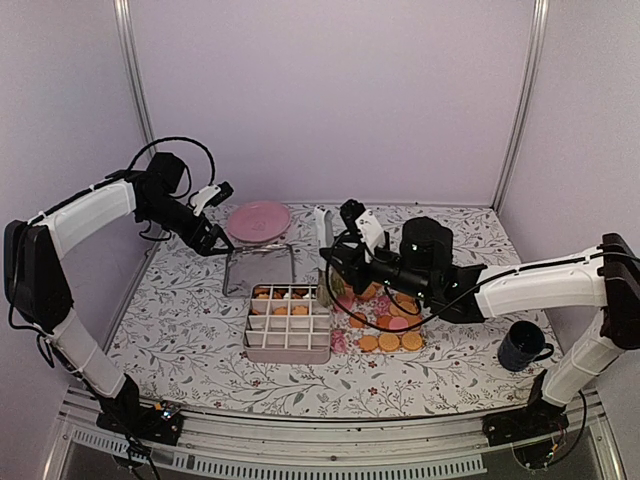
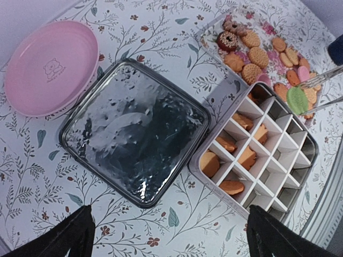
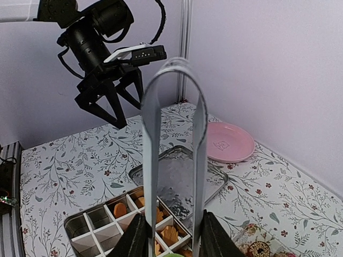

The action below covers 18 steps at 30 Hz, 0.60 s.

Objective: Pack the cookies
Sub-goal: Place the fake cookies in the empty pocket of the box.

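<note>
Mug (image 1: 522, 346), dark, stands by the surface's (image 1: 180, 320) right edge, toward the near corner. Toward the middle of the near edge sits a divided box (image 1: 288, 353). Some cookies (image 1: 280, 309) fill its far cells, and more lie on the floral tray (image 2: 268, 20) just beside its right side. The right gripper (image 3: 174, 238) has its jaws narrowed on metal tongs (image 3: 151, 134), whose tips sit beside a green cookie (image 2: 296, 99). Behind the box lies a metal lid (image 2: 134, 134). Above the far left, the left gripper (image 1: 207, 238) hangs with jaws spread wide. A pink plate (image 1: 258, 221) rests at the far edge.
</note>
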Available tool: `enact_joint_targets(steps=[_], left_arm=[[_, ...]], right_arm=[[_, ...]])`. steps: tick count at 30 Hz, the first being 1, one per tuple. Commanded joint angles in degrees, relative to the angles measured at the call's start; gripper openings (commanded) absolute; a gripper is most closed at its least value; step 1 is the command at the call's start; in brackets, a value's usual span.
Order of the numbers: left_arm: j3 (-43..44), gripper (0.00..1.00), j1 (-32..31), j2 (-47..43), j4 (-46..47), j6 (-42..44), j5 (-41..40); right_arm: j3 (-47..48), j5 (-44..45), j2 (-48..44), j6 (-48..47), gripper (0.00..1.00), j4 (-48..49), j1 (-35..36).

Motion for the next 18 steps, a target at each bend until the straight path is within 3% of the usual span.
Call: enact_joint_targets(steps=[1,9,18], left_arm=[[0.8,0.99,0.5,-0.5,-0.5,0.4,1.0],[0.7,0.99,0.5,-0.5,-0.3,0.5,1.1],[0.2,0.99,0.5,-0.6,0.0,0.7,0.9]], right_arm=[[2.7,-2.1,2.3,0.0,0.31,1.5,0.3],[3.8,-2.1,5.4,0.3,0.35,1.8,0.2],[4.5,-1.9,6.1,0.3,0.47,1.9,0.3]])
